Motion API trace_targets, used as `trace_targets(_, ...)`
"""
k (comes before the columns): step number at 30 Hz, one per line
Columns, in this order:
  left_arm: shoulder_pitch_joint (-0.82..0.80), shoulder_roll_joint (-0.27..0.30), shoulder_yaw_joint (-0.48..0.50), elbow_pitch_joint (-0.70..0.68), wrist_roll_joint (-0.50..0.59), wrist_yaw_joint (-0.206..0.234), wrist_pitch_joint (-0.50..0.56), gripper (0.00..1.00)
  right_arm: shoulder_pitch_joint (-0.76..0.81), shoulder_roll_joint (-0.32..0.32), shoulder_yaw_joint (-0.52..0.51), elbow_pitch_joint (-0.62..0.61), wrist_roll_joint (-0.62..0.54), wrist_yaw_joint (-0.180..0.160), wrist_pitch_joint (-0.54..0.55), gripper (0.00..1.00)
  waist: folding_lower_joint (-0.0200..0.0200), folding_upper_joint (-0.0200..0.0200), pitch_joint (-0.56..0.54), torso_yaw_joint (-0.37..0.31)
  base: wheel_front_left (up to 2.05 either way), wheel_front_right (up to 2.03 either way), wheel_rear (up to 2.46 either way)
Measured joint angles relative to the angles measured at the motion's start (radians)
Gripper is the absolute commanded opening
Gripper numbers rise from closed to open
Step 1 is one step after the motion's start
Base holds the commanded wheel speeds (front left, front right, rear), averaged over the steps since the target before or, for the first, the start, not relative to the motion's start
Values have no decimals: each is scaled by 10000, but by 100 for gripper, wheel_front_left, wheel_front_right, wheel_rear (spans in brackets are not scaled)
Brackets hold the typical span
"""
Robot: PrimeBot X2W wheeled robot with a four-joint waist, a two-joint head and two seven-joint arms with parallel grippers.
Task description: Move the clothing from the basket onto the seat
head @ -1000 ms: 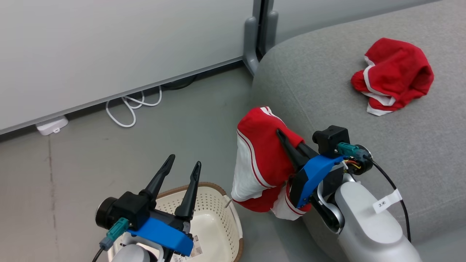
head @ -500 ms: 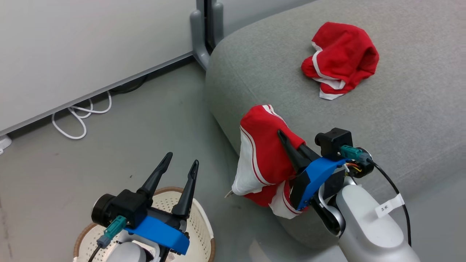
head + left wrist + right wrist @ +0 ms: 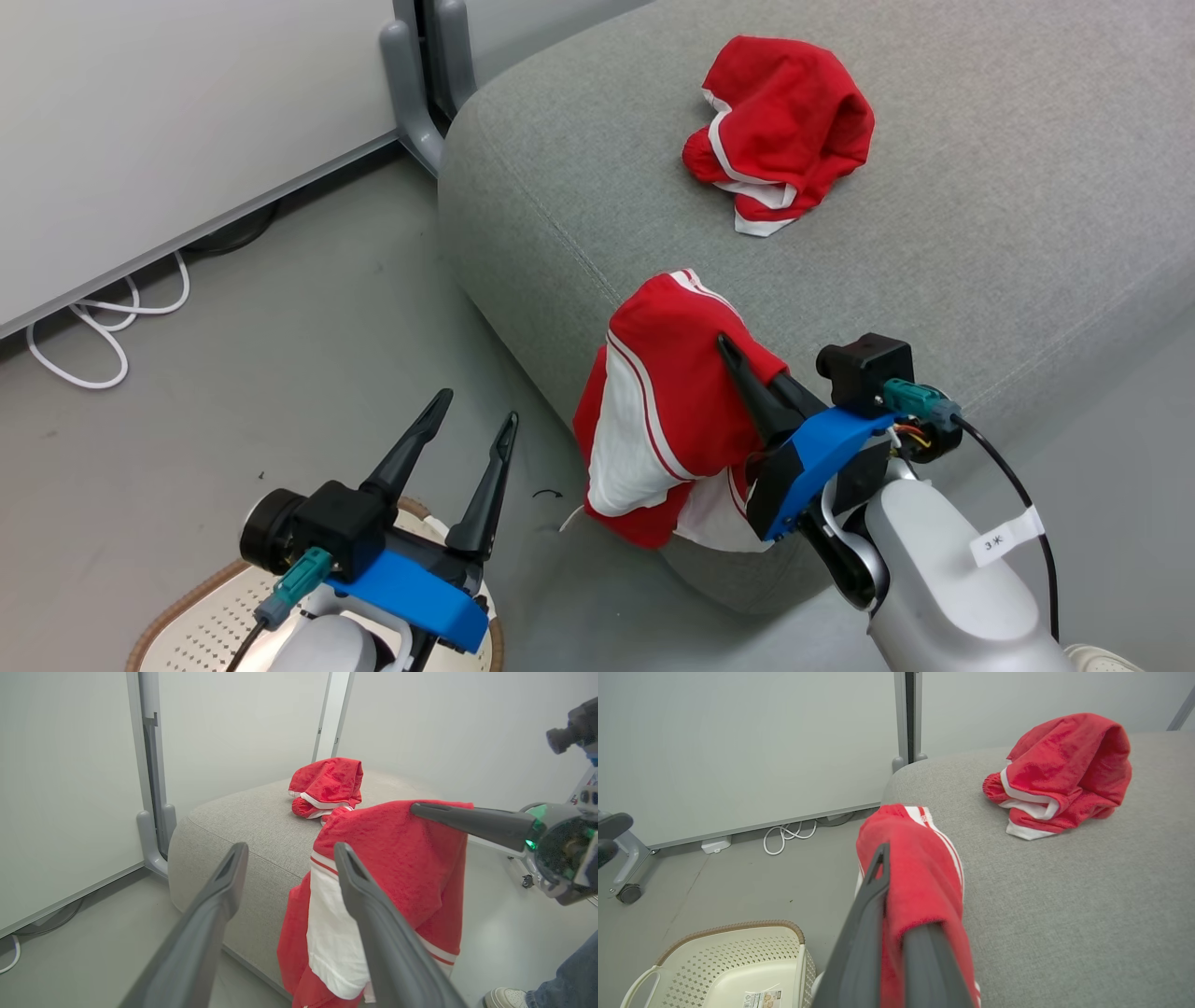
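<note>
Your right claw [image 3: 726, 347] is clamped on a red garment [image 3: 667, 411]. The garment hangs at the near corner of the seat [image 3: 980, 233], its folds draping down the seat's side; you cannot tell whether it touches the cushion. A second red garment [image 3: 784, 131] lies bunched farther back on the seat's top, well apart from the first. Your left claw [image 3: 474, 409] has its fingers apart with nothing between them. It is off the seat's corner, above the basket [image 3: 168, 618] on the floor [image 3: 280, 373]. A grey partition post [image 3: 415, 84] stands just beside the seat's far corner, with a white cable [image 3: 103, 327] looped along the wall beyond it. A person's shoe [image 3: 507, 997] rests on the floor off the seat's near side.
</note>
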Motion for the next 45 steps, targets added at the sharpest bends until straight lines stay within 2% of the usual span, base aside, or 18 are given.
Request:
trace_targets(9,-201,128,-215,94,-169,0,0,100,135,4,-148,-113,-38,0,-38,0,0,0,78,-16,0,0,0)
trace_targets(17,-214,209,-21,31,-161,2,0,100,-173,4,-148,-148,-33,0,27,0,0,0,207,-12,0,0,0)
trace_targets(24,-150,374,111,-276,17,27,0,100,-1321,-209,-1032,-251,-142,0,59,0,0,0,652,129,0,0,0)
trace_targets(28,-199,608,157,-560,123,61,52,100,-2389,-665,-1624,-412,-17,0,288,0,0,0,1106,263,0,0,0)
trace_targets(42,-1179,1425,173,-2109,742,151,606,100,-5428,-3152,-4351,-953,420,2,1344,0,1,0,3277,1026,0,0,0)
trace_targets(45,-1389,1574,174,-2495,825,155,725,100,-5957,-3854,-5041,-909,510,-2,1384,0,1,0,3743,1239,0,0,0)
